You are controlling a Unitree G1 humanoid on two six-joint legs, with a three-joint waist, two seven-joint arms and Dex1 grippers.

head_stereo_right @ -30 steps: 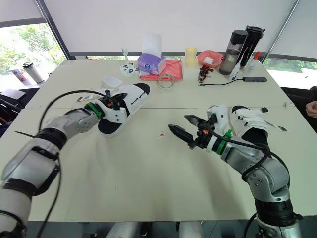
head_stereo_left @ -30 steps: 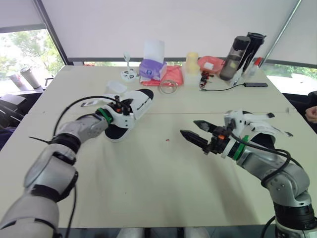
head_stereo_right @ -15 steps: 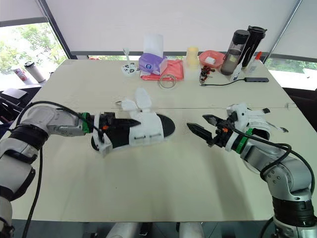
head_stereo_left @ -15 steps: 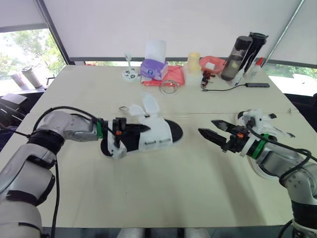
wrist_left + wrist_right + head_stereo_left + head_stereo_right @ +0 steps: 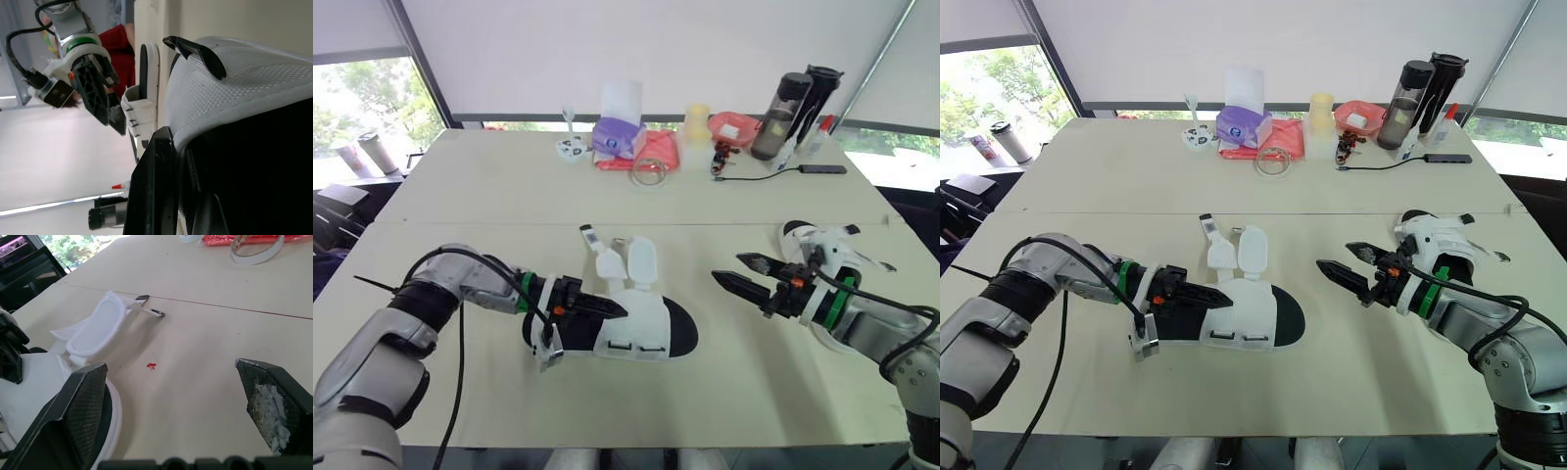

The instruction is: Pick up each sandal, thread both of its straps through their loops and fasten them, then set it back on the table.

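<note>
1. The left gripper (image 5: 1197, 294) had its fingers clamped on the rear edge of one sandal's upper. One finger lay along the white upper, and the sole rested on the counter (image 5: 1263, 186).
2. That sandal stretched away from the left fingers, with its toe pointing toward the right gripper (image 5: 1335, 256). The right fingers were spread wide and empty, just short of the toe and not touching it.
3. Both straps (image 5: 1239, 250) stood up loose beside the upper, just past the left fingertips, and were threaded through nothing. I judged that the fastening of this sandal had not begun.
4. A second sandal (image 5: 1442, 238) lay on the counter behind the right fingers, close by the wrist. Whether its straps were done up could not be told.
5. By my reading, this was left to do: take a loose strap in the right fingers, feed each one through its loop and press it down. Then set the sandal back, and deal with the other one if it needs it.
</note>
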